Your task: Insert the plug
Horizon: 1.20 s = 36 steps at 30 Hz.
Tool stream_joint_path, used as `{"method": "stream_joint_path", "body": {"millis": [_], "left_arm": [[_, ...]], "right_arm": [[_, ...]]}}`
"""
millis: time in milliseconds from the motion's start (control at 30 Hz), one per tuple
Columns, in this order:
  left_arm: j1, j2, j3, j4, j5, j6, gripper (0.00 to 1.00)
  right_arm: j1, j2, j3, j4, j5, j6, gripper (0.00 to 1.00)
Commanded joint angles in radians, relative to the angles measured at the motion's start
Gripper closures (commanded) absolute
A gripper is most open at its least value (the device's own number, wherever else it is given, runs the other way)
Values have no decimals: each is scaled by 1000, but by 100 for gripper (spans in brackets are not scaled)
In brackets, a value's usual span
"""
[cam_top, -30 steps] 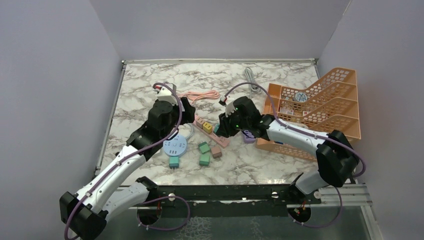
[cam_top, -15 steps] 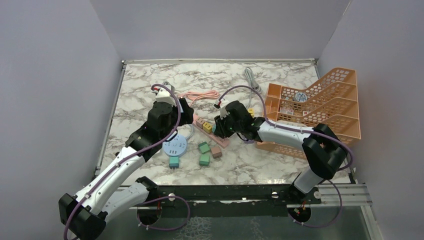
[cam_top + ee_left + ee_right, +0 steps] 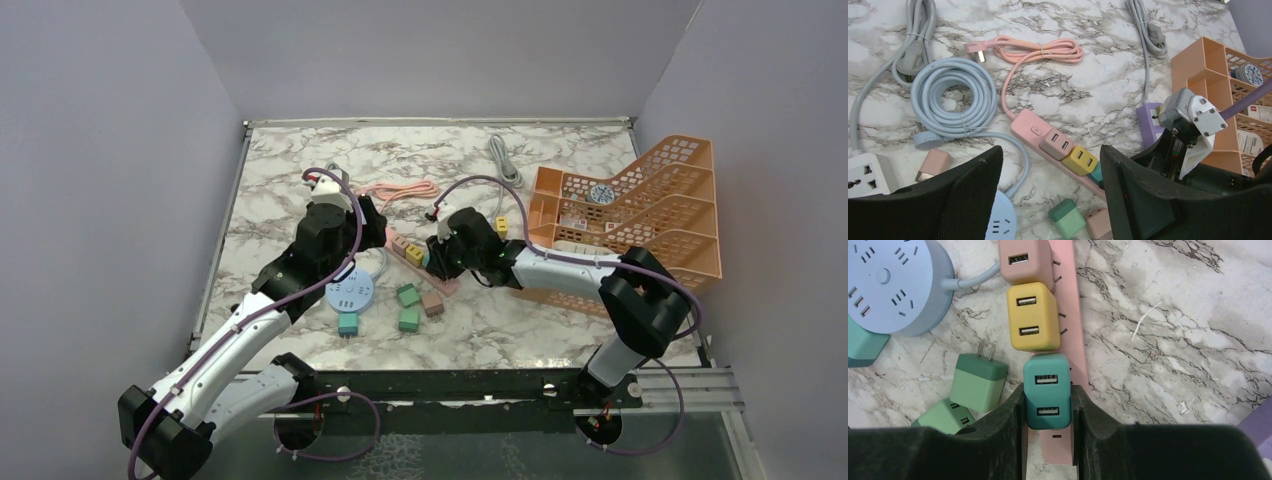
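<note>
two chargers sit on the pink power strip [image 3: 1071,315]. the right claw [image 3: 1047,396] is clenched on the teal plug [image 3: 1046,374] at the third slot, probably seating it. next: press straight down, then let go. the yellow charger [image 3: 1032,322] crowds one side, with bare table [image 3: 1173,340] beyond the strip. the left claw [image 3: 1050,170] hangs released.

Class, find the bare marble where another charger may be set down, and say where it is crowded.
Bare: the far strip of marble tabletop between the coiled pink cable and the back wall; and the near patch between the loose green chargers and the orange mesh tray. Crowded: around the pink power strip, where the right hand grips a teal charger.
</note>
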Motion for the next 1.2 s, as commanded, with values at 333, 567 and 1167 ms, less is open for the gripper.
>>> {"method": "stream_joint_path", "body": {"millis": [333,567,1167], "left_arm": [[-2,-2,15,27,-39,17,27],[-2,-6,24,26,-59,31,27],[-1,-21,27,15,-86,45,27]], "right_arm": [[66,45,-15,-26,177,-92,99],[120,128,41,-96,273,-47,99],[125,381,102,-155,116,36,99]]}}
